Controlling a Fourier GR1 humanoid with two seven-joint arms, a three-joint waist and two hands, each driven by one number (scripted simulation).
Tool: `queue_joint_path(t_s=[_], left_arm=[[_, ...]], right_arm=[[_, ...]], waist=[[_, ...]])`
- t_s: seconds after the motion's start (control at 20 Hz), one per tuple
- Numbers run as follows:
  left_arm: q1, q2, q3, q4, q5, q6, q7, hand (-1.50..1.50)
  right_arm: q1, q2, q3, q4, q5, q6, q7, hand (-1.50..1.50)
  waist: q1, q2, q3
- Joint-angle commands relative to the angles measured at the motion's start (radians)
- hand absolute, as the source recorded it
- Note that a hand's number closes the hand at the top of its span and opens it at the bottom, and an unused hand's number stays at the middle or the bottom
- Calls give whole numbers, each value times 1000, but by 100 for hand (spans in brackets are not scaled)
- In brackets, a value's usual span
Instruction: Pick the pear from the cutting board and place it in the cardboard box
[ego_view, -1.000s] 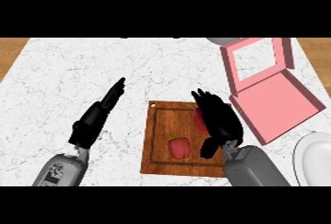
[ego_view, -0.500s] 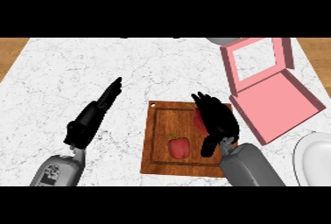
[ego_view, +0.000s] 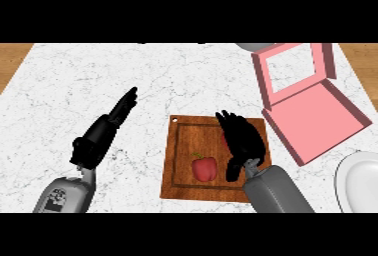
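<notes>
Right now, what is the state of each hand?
Left hand: open, fingers straight, holding nothing.
Right hand: open over the cutting board, holding nothing.

Looks like a kitchen. White marble-patterned counter top (ego_view: 184, 75) with grey veining, edged by strips of wood (ego_view: 13, 60) at the far left and right. Wooden cutting board (ego_view: 188, 150) with a juice groove and a hanging hole lying on the stone, a red piece of produce (ego_view: 205, 167) on it. White plate (ego_view: 362, 182) at the right edge; open pink box (ego_view: 314, 117) beside the board.
</notes>
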Motion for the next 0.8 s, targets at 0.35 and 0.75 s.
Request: queue_joint_path(t_s=[0.35,0.75], left_arm=[[20,-34,18,-21,-29,-29,-7,0],[10,-76,25,50,-57,-26,-55,0]], right_arm=[[-94,28,11,262,64,-142,-15,-150],[-90,28,-27,264,127,-124,-121,150]], waist=[[6,1,0],[1,1,0]])
